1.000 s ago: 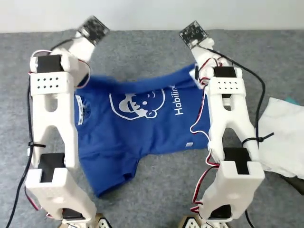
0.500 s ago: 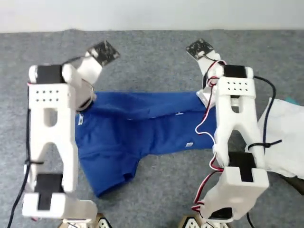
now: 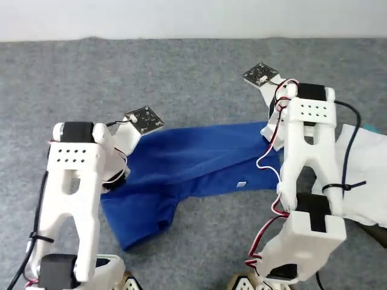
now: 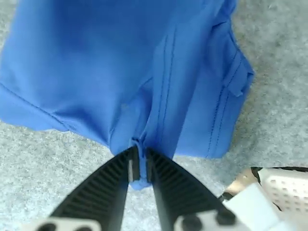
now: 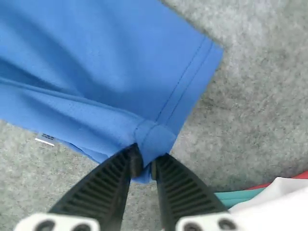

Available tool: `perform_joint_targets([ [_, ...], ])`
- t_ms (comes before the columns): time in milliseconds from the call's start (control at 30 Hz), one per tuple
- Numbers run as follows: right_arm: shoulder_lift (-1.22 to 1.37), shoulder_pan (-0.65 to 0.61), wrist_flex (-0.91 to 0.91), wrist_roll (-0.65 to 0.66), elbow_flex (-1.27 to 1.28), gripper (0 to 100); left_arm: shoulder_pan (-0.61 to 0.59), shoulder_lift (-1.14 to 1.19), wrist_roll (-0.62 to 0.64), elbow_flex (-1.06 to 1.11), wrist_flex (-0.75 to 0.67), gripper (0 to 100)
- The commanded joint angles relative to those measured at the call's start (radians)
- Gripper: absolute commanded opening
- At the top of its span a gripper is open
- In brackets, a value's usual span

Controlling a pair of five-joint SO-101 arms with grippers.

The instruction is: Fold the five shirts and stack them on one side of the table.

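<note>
A blue shirt (image 3: 193, 163) lies folded over on the grey table, its plain back side up. My left gripper (image 4: 138, 163) is shut on the blue shirt's edge (image 4: 139, 144) at the left side of the cloth, under the left arm (image 3: 78, 175). My right gripper (image 5: 143, 166) is shut on the blue shirt's hem corner (image 5: 154, 134) at the right end, beneath the right arm (image 3: 305, 133). The shirt (image 4: 144, 72) stretches between both grippers, and one sleeve (image 3: 142, 223) trails toward the front.
A white garment (image 3: 363, 175) lies at the right edge of the table, with teal and red cloth (image 5: 260, 192) beneath it. Grey carpet-like table surface (image 3: 193, 72) stretches open toward the back.
Both grippers pulled the shirt's far edge toward the front, folding it over so the printed face is now hidden. The left arm came much nearer the front.
</note>
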Motion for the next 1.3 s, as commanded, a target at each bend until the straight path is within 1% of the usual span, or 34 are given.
perform_joint_targets([
  [0, -0.064, 0.039, 0.036, 0.006, -0.014, 21.5, -0.012, -0.043, -0.009, -0.016, 0.026, 10],
  [67, -0.070, 0.050, 0.059, 0.005, -0.021, 30.5, -0.026, -0.055, -0.009, -0.045, 0.041, 14],
  [133, -0.087, 0.061, 0.085, 0.006, -0.029, 32.2, -0.038, -0.098, -0.009, -0.073, 0.043, 15],
  [267, -0.137, 0.062, 0.093, 0.006, -0.029, 29.7, -0.037, -0.218, -0.009, -0.088, 0.041, 18],
  [367, -0.159, 0.048, 0.064, 0.003, -0.029, 26.9, -0.037, -0.284, -0.002, -0.085, 0.018, 18],
  [400, -0.160, 0.036, 0.048, 0.003, -0.029, 25.1, -0.037, -0.293, 0.012, -0.084, 0.003, 18],
  [467, -0.160, 0.007, 0.015, 0.003, -0.028, 19.5, -0.038, -0.287, 0.086, -0.082, -0.048, 18],
  [533, -0.156, -0.038, -0.038, 0.003, -0.021, 11.0, -0.034, -0.258, 0.149, -0.073, -0.106, 14],
  [600, -0.128, -0.084, -0.096, -0.009, -0.023, 2.0, -0.029, -0.212, 0.186, -0.061, -0.157, 8],
  [633, -0.108, -0.107, -0.125, -0.031, -0.023, 0.2, -0.029, -0.186, 0.199, -0.058, -0.170, 4],
  [667, -0.085, -0.125, -0.150, -0.049, -0.023, 1.9, -0.029, -0.160, 0.213, -0.059, -0.176, 1],
  [733, -0.027, -0.156, -0.193, -0.084, -0.025, 2.6, -0.029, -0.127, 0.239, -0.059, -0.172, 2],
  [833, 0.068, -0.205, -0.223, -0.126, -0.028, 0.9, -0.029, -0.130, 0.253, -0.059, -0.140, 1],
  [933, 0.162, -0.229, -0.223, -0.138, -0.028, 0.9, -0.037, -0.163, 0.253, -0.054, -0.130, 1],
  [1033, 0.236, -0.226, -0.211, -0.138, -0.028, 0.9, -0.038, -0.206, 0.253, -0.053, -0.127, 1],
  [1167, 0.268, -0.197, -0.125, -0.138, -0.029, 0.9, -0.037, -0.233, 0.253, -0.051, -0.121, 1],
  [1267, 0.266, -0.165, -0.012, -0.138, -0.031, 0.9, -0.037, -0.238, 0.253, -0.022, -0.129, 1],
])
